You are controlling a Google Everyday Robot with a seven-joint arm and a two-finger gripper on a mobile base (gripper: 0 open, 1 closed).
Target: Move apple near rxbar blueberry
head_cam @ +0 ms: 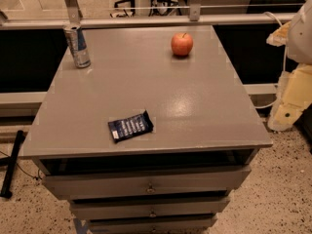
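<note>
The apple (182, 44) is round and red-orange with a short stem. It stands on the far right part of the grey cabinet top (195, 106). The rxbar blueberry (130, 126) is a flat dark navy wrapper with pale lettering, lying near the front edge, left of centre. My gripper (285, 115) hangs with the pale arm at the right edge of the view. It is off the cabinet top, well to the right of the apple and the bar, and holds nothing that I can see.
A tall silver-blue drink can (77, 46) stands at the far left corner. A metal rail (146, 21) runs behind the back edge. Drawers (148, 184) sit below the front edge. A dark pole (12, 162) leans on the floor at left.
</note>
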